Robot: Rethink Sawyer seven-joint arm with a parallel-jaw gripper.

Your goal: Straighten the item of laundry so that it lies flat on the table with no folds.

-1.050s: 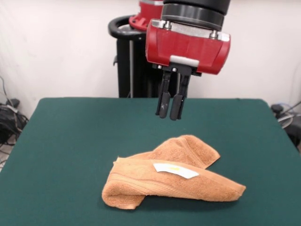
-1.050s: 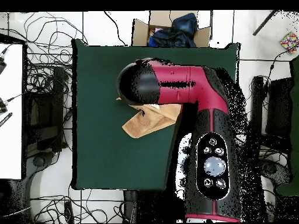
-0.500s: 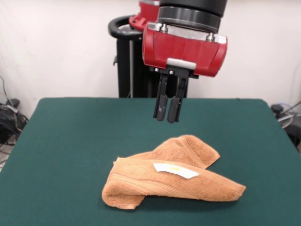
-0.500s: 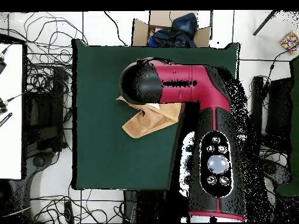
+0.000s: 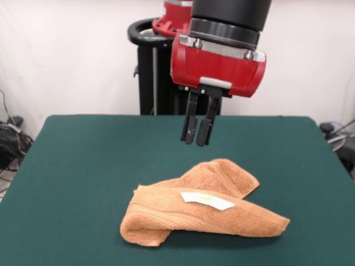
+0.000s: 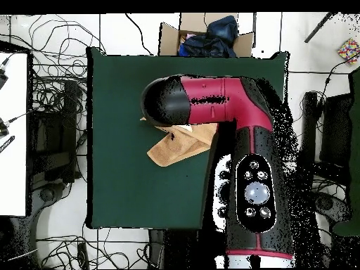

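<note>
The item of laundry [image 5: 199,211], an orange-tan terry towel, lies folded over itself in a long bunched roll on the green table [image 5: 77,166], with a white care label [image 5: 206,200] on top. My gripper [image 5: 195,139] hangs in the air above and behind the towel's far fold, clear of it, its two black fingers close together with nothing between them. In the overhead view the arm [image 6: 211,105] covers much of the towel [image 6: 176,148], and only its lower left part shows; the gripper is hidden there.
The arm's black pedestal [image 5: 152,72] stands behind the table's far edge. In the overhead view a cardboard box with dark clothes [image 6: 207,35] sits beyond the table's top edge, and cables [image 6: 53,112] lie on the floor at the left.
The gripper head has turned slightly and shifted a little; its height above the towel is much the same. The towel has not moved.
</note>
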